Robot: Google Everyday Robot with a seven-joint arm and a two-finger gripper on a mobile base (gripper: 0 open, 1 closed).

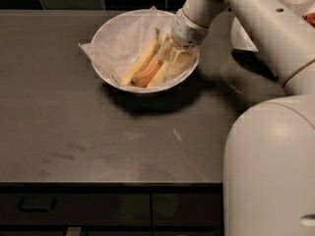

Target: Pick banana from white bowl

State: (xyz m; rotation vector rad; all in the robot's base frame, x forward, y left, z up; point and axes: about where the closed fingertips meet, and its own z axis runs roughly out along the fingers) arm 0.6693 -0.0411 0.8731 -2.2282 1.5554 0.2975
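**A:** The tool (172, 53) is being held low inside the bowl (142, 88), on the right side among the fruit. It is likely being positioned for a grasp.

**B:** Whether it is opened wide or narrow cannot be told. The banana (141, 62) is being cradled on the paper (91, 50), left of the orange banana (148, 73). The bowl is being carried by the table (74, 132).

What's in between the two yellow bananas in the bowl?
The camera view shows an orange-tinted banana between the pale banana and the thick banana, where the gripper sits inside the white bowl.
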